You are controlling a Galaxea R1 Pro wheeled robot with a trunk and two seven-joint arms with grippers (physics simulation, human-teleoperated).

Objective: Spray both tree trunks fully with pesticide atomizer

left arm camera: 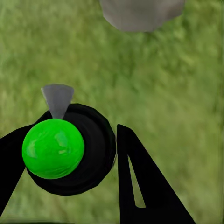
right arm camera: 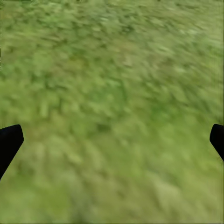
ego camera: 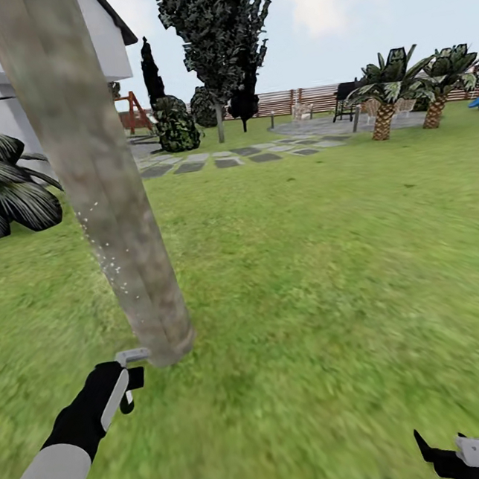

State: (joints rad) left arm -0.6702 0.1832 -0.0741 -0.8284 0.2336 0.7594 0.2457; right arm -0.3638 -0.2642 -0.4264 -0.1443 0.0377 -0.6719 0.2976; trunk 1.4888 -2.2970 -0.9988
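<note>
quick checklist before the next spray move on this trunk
1. Atomizer held in left gripper: ok.
2. Nozzle faces the trunk: ok.
3. Pesticide on trunk: ok, specks along its lower left edge.
4. Trunk fully covered: not ok, most bark is bare.
5. Right gripper free: ok, open over grass.
6. Second tree sprayed: cannot tell, far off.

Blurred green grass lawn (right arm camera: 112, 102) across the frame, mottled light and dark patches, right gripper (right arm camera: 112, 140) above it, two black fingertips (right arm camera: 9, 142) at opposite edges, jaws set wide apart, nothing between them
</note>
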